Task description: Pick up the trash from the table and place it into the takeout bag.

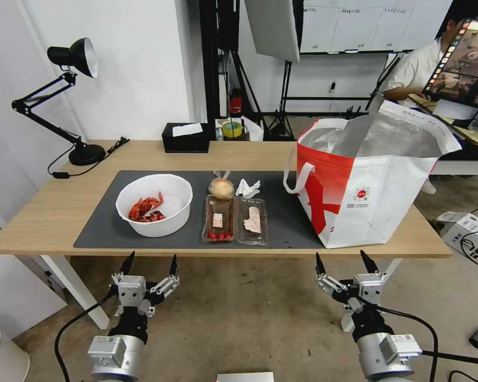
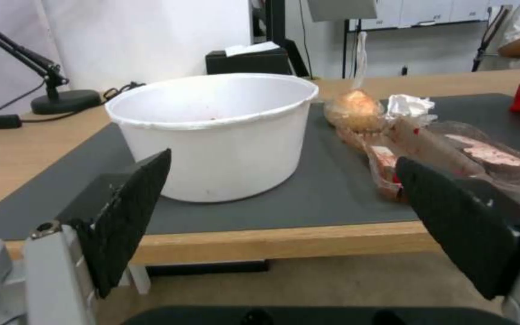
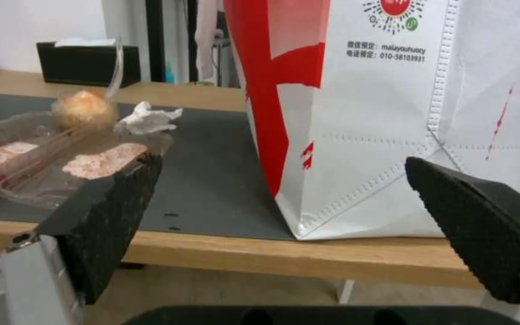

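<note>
On the table (image 1: 48,217) lies a dark mat (image 1: 106,233) holding the trash: a white bowl (image 1: 154,204) with red crayfish shells, two clear plastic trays (image 1: 219,218) (image 1: 252,221), a bagged bun (image 1: 221,187) and a crumpled tissue (image 1: 247,188). The red and white takeout bag (image 1: 372,185) stands open at the table's right end. My left gripper (image 1: 150,264) hangs open in front of the table edge, facing the bowl (image 2: 218,131). Open too, my right gripper (image 1: 344,262) faces the bag (image 3: 386,113) from in front of the edge.
A black tissue box (image 1: 185,138) sits at the table's back edge, and a black desk lamp (image 1: 63,101) stands at the back left. Behind the table are light stands and a seated person. A box (image 1: 464,231) and cables lie on the floor at right.
</note>
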Robot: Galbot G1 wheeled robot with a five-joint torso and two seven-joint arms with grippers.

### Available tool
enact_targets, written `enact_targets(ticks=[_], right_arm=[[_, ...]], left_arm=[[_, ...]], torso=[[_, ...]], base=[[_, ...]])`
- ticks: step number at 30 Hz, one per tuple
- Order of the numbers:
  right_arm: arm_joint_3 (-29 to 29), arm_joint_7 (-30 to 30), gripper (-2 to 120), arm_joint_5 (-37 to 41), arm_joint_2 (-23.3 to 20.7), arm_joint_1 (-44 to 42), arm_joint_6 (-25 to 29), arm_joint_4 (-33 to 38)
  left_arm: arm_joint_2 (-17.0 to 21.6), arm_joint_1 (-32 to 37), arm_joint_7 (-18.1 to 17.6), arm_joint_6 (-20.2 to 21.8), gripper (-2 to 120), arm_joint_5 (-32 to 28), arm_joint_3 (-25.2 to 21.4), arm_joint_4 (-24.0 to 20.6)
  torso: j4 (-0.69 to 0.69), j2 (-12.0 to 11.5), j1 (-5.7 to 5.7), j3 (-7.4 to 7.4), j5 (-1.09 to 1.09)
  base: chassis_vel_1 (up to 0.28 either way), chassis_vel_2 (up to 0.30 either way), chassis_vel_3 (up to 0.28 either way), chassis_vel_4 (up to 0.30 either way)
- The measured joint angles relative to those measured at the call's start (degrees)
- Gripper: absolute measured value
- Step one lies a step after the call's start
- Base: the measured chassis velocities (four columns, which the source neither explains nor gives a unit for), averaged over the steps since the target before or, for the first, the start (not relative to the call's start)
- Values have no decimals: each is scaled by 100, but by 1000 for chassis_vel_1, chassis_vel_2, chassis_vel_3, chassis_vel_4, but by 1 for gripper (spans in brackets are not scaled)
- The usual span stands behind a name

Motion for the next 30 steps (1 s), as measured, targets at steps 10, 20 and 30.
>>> enact_targets(ticks=[10, 20, 30], right_arm=[[0, 0, 100, 0, 0, 0, 0, 0], [205, 80, 100, 475, -419, 122, -323, 89], [865, 350, 100, 2002, -1746, 517, -1410, 414]], left_arm=[[0, 0, 0, 0, 100, 0, 0, 0], [193, -187, -483, 546, 100, -409, -17, -282], [749, -671, -1605, 1827, 100, -1470, -133, -999]], torso=[[0, 0, 0, 0, 0], [0, 0, 0, 0, 0], [-1, 0, 0, 0, 2]], base=[[0, 0, 0, 0], [0, 0, 0, 0], [0, 0, 0, 0]])
